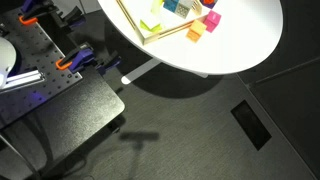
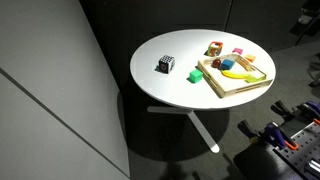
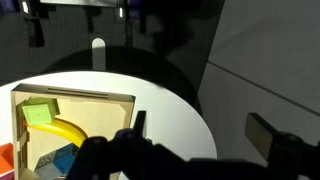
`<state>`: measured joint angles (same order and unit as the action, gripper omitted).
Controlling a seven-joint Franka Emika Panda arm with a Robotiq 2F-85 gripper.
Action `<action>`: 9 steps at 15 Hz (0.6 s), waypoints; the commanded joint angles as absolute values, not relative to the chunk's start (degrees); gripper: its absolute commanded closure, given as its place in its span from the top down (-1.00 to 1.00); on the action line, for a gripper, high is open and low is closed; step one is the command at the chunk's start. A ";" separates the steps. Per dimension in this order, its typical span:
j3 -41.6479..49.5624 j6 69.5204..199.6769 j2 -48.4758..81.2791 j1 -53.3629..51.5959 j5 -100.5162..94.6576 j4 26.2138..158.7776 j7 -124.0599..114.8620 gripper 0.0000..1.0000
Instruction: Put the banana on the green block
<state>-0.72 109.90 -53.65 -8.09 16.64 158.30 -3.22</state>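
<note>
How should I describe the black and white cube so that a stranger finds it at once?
Start at the round white table. A wooden tray of coloured toys lies on it; the cube stands alone on bare tabletop beside that tray. It is the only black-and-white piece.

White table (image 2: 160, 92), black-and-white checkered cube (image 2: 166, 65), black fingers (image 3: 266, 137)

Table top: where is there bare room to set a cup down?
The white table is bare along the near edge in front of the black-and-white cube and the wooden tray. Crowded: inside the tray, and behind it where loose blocks sit.
</note>
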 commanded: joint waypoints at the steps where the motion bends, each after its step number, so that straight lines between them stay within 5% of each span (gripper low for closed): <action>1: -1.38 109.56 -53.62 -7.23 17.21 158.14 -2.66 1.00; 9: -1.67 109.90 -52.39 -6.88 17.15 157.20 -3.23 1.00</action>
